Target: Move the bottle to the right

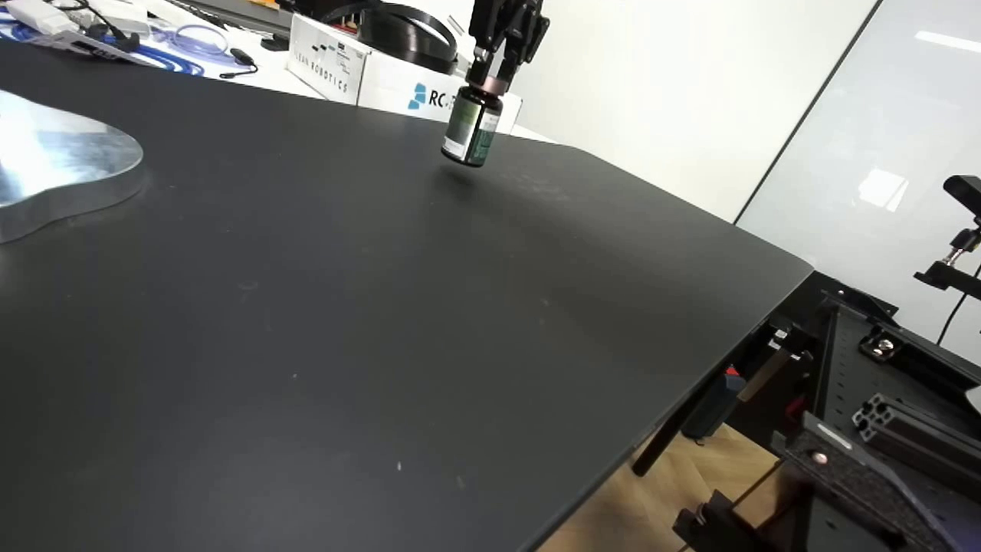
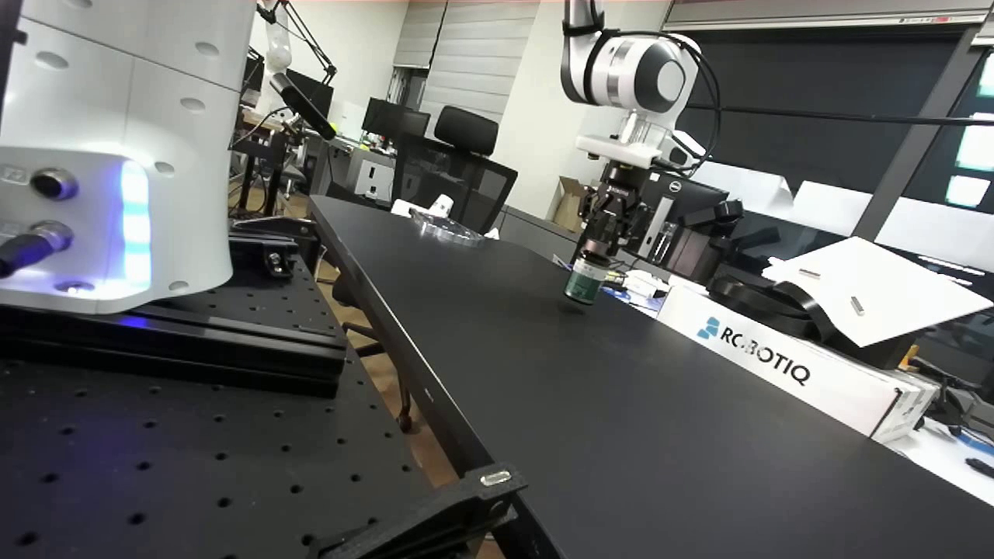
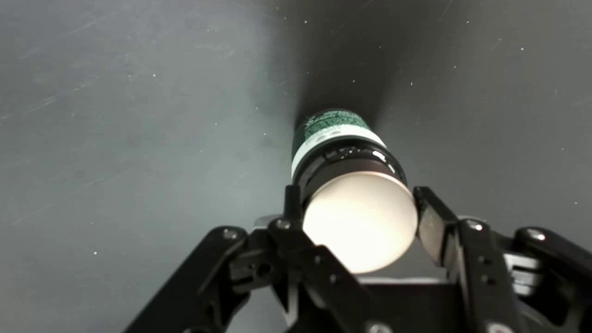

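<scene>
In an exterior view, the frame was largely filled by a black table (image 1: 368, 299), backed by a white box (image 1: 402, 86). At upper center, the gripper (image 1: 493, 77) was clamped around the top of a small dark bottle (image 1: 470, 129), held tilted just above the table.

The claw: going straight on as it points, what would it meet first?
Most likely the black tabletop, touched first by the bottle the claw holds; the gap is hard to judge.
</scene>
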